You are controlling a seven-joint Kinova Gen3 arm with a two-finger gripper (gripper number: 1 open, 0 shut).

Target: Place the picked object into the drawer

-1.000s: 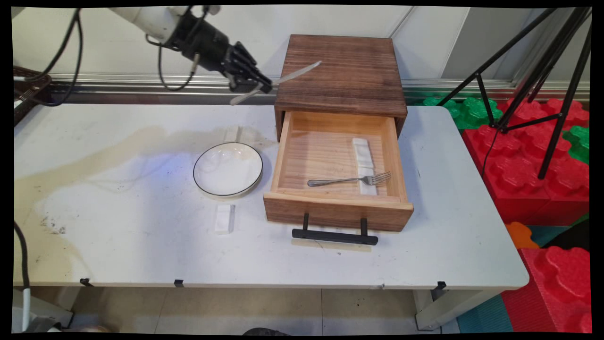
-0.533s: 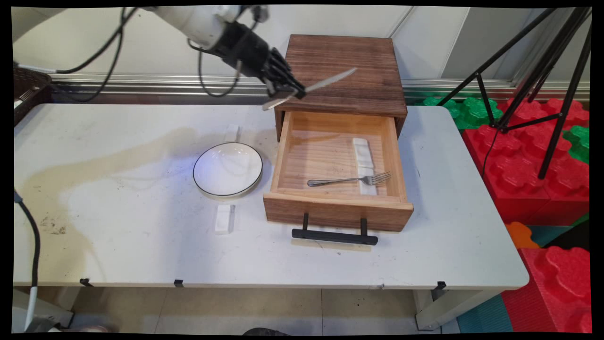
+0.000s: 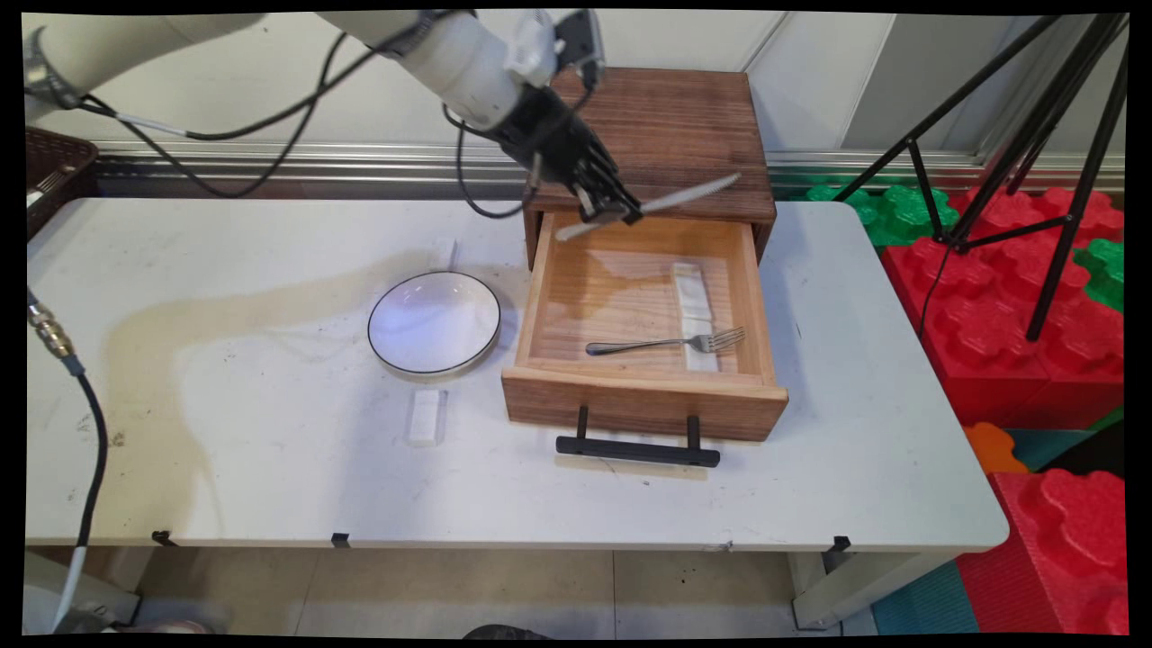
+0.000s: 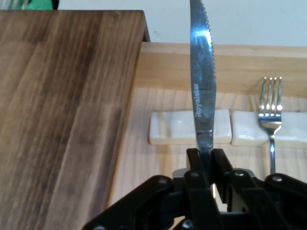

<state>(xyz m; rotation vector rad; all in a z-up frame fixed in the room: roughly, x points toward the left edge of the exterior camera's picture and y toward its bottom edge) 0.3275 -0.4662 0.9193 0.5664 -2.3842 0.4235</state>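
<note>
While pinched between closed black gripper (image 3: 621,212) fingers, hangs over open wooden drawer (image 3: 641,310): one serrated steel knife (image 3: 684,194), lettered on the blade.
Below in drawer: one fork (image 3: 670,342), tines on one of two short white rests laid end to end. Left on white table (image 3: 270,486): one black-rimmed plate (image 3: 435,321), two small white blocks (image 3: 426,417).

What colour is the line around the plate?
Black, a thin ring on the white plate's rim; the main view shows it best.

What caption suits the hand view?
Gripper holding a serrated knife over an open drawer with a fork.
</note>
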